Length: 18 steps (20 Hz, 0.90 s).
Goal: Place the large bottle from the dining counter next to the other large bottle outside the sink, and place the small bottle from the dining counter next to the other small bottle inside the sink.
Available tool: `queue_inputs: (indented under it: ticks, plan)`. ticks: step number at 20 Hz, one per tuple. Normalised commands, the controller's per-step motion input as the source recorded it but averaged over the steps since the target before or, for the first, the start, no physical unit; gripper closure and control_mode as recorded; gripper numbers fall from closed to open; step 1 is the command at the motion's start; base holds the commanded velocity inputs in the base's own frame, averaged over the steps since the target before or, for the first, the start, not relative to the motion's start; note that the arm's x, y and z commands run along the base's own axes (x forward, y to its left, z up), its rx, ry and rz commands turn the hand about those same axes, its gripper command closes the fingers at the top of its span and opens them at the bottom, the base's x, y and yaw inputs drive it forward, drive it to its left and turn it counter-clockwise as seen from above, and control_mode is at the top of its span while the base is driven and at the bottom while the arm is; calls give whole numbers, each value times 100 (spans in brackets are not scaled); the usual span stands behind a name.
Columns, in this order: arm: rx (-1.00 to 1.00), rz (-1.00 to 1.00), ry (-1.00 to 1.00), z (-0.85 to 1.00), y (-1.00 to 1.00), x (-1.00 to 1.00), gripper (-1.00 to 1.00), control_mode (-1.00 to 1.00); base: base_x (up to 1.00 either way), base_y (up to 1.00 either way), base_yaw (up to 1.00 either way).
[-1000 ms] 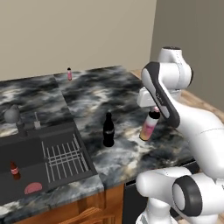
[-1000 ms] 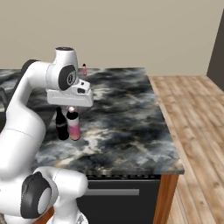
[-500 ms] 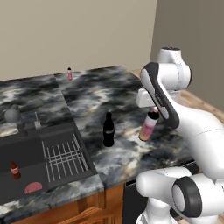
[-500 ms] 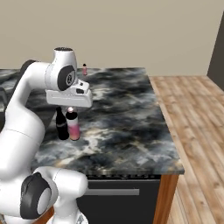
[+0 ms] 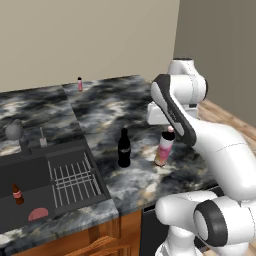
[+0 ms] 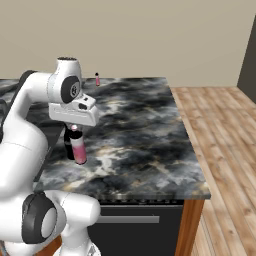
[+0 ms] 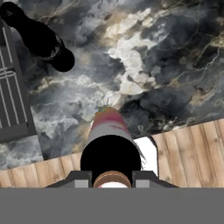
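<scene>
- Far left in my left base view, the sink (image 5: 30, 172) holds the small brown bottle (image 5: 17, 194) standing upright in the basin. That half of the job isn't touched yet.
- Moving right, the tall black bottle (image 5: 124, 148) stands upright on the marbled counter (image 5: 115, 102), just outside the sink's drying rack (image 5: 72, 180). This is the mark I'm steering for.
- Right of it again is the large pink bottle (image 5: 164, 148), tilted, top leaning to the right, dark cap up under the hand. My gripper (image 5: 169, 131) is clamped on the pink bottle's top from above; the hand view looks straight down its length, cap between the finger tips.
- The relation that matters: the black bottle lies to the sink side of what I'm holding, near but clearly apart, with bare stone between. In the hand view it sits toward the upper left corner (image 7: 41, 41).
- In the right base view the pink bottle (image 6: 78, 148) seems at or just above the counter, with the black one (image 6: 68, 145) partly hidden behind it; I can't tell whether the base touches.
- My judgement: a short sideways shift toward the sink, bringing the bottle plumb, then release.
- Far back, the small pale bottle (image 5: 80, 84) waits on the counter's rear edge.
</scene>
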Motion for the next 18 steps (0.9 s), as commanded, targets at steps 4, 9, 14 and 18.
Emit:
queue_inputs:
  ticks: [4, 9, 14, 18]
  plan:
    - [-10, -3, 23, -50, 20, 0, 100, -100, 0, 0, 0]
    - [-9, 0, 15, -49, 43, 2, 100, -100, 0, 0, 0]
    - [0, 2, 1, -26, 26, -5, 100, -100, 0, 0, 0]
    - [2, 1, 0, -2, 9, 0, 100, -100, 0, 0, 0]
